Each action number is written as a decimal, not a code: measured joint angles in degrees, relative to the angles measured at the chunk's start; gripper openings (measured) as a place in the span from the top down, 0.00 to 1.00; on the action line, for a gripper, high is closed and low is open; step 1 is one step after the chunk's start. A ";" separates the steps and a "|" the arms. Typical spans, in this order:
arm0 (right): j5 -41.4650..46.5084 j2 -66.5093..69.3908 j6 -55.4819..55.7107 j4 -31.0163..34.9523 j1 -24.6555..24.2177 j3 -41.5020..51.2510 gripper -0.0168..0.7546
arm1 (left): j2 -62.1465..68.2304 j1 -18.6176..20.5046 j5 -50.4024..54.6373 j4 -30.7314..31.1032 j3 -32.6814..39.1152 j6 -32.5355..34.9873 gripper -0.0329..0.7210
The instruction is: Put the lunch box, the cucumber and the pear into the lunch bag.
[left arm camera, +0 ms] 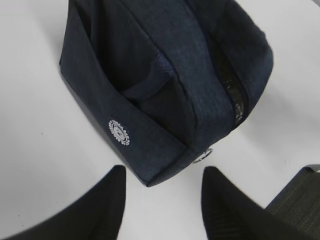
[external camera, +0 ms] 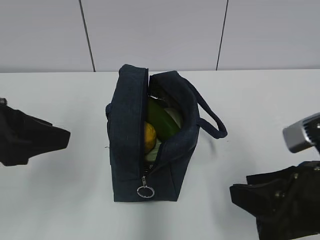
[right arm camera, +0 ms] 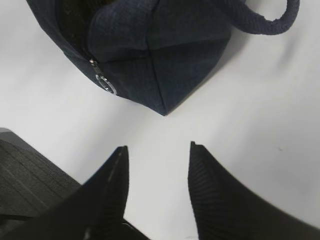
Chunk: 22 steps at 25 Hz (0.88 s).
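Unzipped lunch bag upright on white surface, cucumber and pear inside, left tool at 9 o'clock and right tool at 4 o'clock both released, empty

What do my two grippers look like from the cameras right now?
Both are black. The left gripper and right gripper each show two tapering, pointed fingers; the right's look finely ribbed. In the exterior view a silver-grey block sits above the right one. No cables or markings visible.

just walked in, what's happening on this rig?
Packing run, nearly done. The bag stands unzipped mid-table with the cucumber, pear and what looks like the lunch box inside. Both arms are off it: left gripper and right gripper sit open over bare table either side, holding nothing.
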 joint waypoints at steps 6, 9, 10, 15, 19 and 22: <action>-9.60 7.36 -5.87 -0.56 2.50 0.00 0.57 | 4.61 -0.23 -0.85 -1.73 0.00 6.15 0.56; -14.29 9.84 -6.10 -3.78 4.31 0.00 0.57 | 4.83 -2.22 -3.78 -2.19 0.00 7.56 0.56; -15.80 10.93 -6.19 -4.87 4.93 0.00 0.57 | 4.83 -3.50 -4.93 -2.44 0.00 7.76 0.56; -19.60 15.31 -2.39 -9.06 5.92 0.00 0.57 | 5.67 -11.87 -11.08 -2.79 0.00 7.93 0.56; -22.78 18.83 4.90 -17.45 5.92 0.04 0.59 | 9.66 -15.52 -14.86 -2.31 0.00 7.99 0.56; -27.60 20.58 10.08 -23.80 5.92 1.42 0.63 | 13.01 -15.81 -16.53 -2.72 0.00 7.99 0.56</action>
